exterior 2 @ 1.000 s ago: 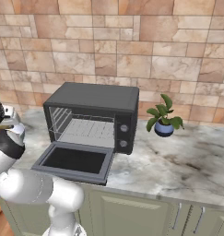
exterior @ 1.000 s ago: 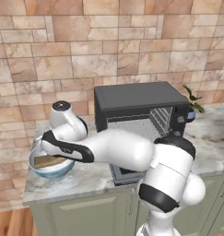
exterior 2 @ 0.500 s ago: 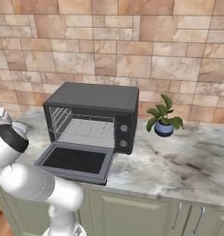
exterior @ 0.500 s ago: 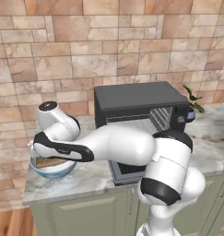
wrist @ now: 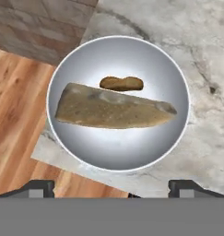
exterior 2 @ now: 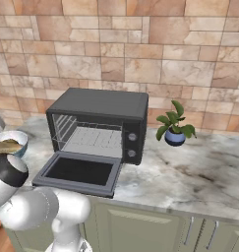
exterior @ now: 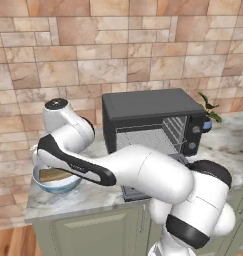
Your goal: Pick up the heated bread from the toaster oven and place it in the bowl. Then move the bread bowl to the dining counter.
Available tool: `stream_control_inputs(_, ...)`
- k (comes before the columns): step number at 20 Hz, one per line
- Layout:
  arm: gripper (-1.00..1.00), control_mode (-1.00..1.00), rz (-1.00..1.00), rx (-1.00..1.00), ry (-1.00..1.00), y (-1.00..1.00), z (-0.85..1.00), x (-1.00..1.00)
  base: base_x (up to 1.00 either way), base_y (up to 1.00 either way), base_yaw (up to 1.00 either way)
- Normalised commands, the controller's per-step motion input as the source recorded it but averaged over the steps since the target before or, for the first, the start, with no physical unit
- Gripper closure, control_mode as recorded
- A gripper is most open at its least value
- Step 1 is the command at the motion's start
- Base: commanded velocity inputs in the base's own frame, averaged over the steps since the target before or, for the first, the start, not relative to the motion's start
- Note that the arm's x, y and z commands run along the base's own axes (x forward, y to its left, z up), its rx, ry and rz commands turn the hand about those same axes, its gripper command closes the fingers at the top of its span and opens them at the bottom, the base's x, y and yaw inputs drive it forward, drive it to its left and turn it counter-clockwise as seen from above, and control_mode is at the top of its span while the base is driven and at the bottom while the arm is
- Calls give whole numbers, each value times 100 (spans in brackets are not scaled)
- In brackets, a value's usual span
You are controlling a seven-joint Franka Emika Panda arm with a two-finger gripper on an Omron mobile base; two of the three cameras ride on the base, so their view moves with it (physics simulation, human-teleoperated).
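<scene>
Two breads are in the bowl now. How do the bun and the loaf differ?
The bun is small, rounded and golden-brown; the loaf is a long tan wedge, far bigger. The loaf spans most of the bowl; the bun sits at the loaf's long edge, partly hidden behind it. Both lie inside the bowl, below the open tool.

We see a marbled counter (exterior 2: 199, 172) over panelled cabinets. On it stand the toaster oven (exterior 2: 99, 130) (door dropped open), the bowl (exterior: 57, 181) at the counter's left end, and a potted plant (exterior 2: 175, 129).
</scene>
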Motion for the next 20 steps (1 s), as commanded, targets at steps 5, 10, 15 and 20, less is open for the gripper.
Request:
stream_control_inputs(5,-100,-100,-41,14,8,-95,-6,-28,0,0,0)
stream_control_inputs(10,-100,-100,-35,5,7,-71,-49,-10,0,0,0)
stream_control_inputs(15,-100,-100,-13,3,0,4,-21,10,0,0,0)
stream_control_inputs(20,-100,-100,-9,3,3,20,-23,20,0,0,0)
